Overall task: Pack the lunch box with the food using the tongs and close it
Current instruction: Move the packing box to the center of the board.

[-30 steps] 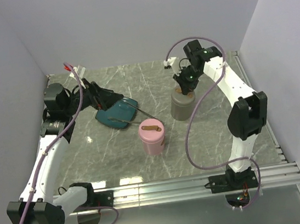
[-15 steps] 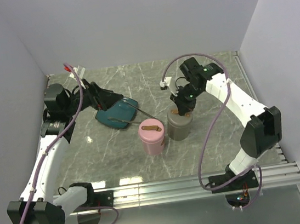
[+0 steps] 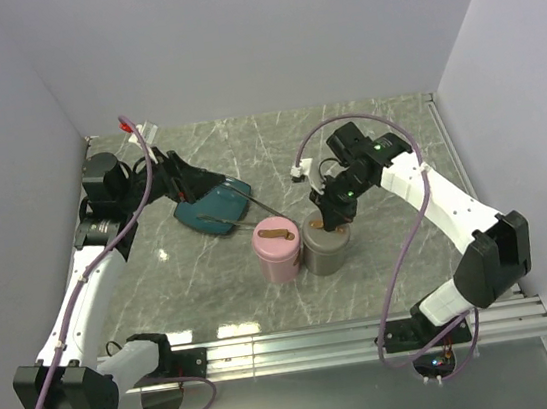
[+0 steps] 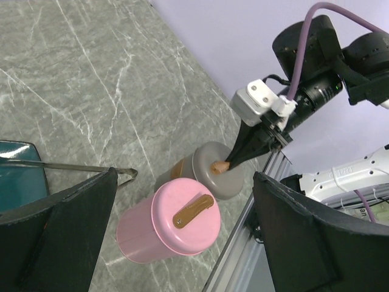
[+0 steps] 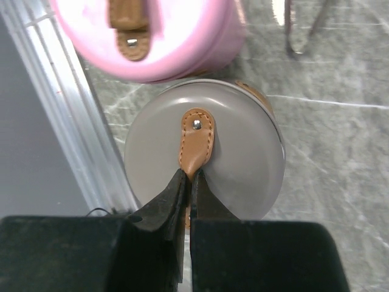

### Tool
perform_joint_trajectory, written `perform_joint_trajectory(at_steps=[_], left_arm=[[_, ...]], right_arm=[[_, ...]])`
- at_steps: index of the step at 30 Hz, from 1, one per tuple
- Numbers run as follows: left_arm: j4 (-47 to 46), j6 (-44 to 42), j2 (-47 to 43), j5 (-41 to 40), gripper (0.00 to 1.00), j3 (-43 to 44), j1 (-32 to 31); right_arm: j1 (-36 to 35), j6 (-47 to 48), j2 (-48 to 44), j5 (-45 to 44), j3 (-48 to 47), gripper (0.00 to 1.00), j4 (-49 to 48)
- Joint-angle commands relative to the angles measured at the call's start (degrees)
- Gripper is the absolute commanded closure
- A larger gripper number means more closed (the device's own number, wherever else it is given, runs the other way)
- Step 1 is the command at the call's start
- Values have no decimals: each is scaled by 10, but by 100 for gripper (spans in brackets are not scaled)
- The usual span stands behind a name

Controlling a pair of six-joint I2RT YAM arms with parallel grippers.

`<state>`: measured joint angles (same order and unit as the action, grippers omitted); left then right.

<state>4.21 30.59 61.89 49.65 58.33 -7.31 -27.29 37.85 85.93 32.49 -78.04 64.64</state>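
Note:
A grey round lunch box [image 3: 325, 250] with a grey lid [image 5: 206, 152] stands close to the right of a pink one [image 3: 277, 249]. My right gripper [image 5: 190, 176] is shut on the brown strap [image 5: 196, 140] on the grey lid, coming down from above [image 3: 334, 219]. The pink lunch box [image 4: 170, 225] is lidded, also with a brown strap. The silver tongs [image 3: 249, 208] lie across the teal plate [image 3: 210, 216], joined end on the table [image 4: 73, 166]. My left gripper [image 4: 185, 176] hangs wide open over the plate, holding nothing. The food is hidden.
The aluminium rail [image 3: 302, 342] along the near table edge runs just in front of both containers [image 5: 48, 91]. Grey walls close the table at the back and both sides. The right arm's purple cable [image 3: 400, 248] loops over the right half.
My right gripper has carried the grey lunch box by its strap from the back middle toward the near left, up beside the pink one. The left arm has stayed still.

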Motion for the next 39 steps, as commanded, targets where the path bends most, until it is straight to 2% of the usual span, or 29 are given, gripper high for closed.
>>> perform_joint_trajectory(at_steps=[1,9,11,12,15,21,34,37,39], left_arm=[[-6,-13,-5,4,1,18,2],[-9,-11,-2,5,1,18,2],[-11,-11,-3,6,0,18,2],[-11,-11,-4,5,1,18,2],[-8,-13,-5,5,1,18,2],[8,-26,-6,6,1,24,2],[5,-19,-1,13,1,26,2],[3,-18,1,12,0,26,2],[2,-15,1,12,1,25,2]], right_arm=[[-27,-20,33,-34,75,100,92],[-33,-33,30,-41,82,100,83],[-32,-37,32,-41,78,97,84],[-33,-37,32,-42,74,89,86],[-34,-38,34,-44,62,77,89],[-33,-44,25,-38,46,64,94],[-32,-76,-4,-75,3,63,86],[-31,-83,-9,-83,-5,59,77],[-32,-86,-9,-84,-16,53,77]])
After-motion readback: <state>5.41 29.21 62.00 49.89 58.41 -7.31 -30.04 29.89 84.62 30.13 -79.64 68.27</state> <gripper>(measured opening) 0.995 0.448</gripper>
